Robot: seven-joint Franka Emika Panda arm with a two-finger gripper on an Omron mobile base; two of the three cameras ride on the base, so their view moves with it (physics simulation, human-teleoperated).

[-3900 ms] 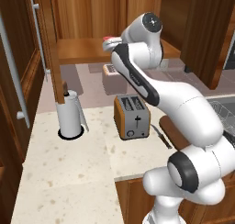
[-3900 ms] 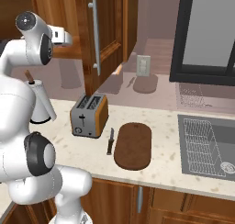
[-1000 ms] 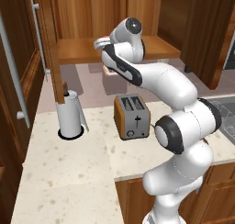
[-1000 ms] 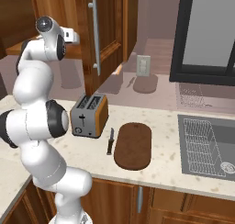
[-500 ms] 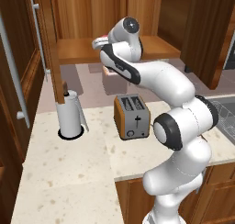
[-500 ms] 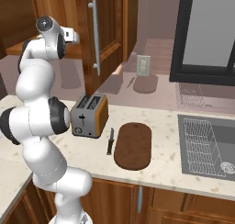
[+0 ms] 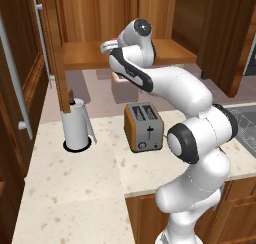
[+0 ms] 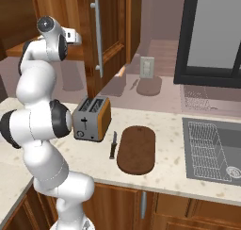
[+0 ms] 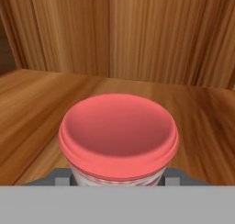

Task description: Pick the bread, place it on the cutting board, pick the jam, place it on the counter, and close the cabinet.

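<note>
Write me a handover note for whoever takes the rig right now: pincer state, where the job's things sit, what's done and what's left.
Pincer: inside the open cabinet, a finger either side of the jam, closed on it. The jam looks to be on the shelf, not lifted yet.
Cutting board: on the counter, right of the toaster, knife between them. No bread on it that I can see; I cannot find the bread in these pictures.
Cabinet door: open.
Left: lift the jam out, set it on the counter, close the cabinet. Check on the bread.
</note>
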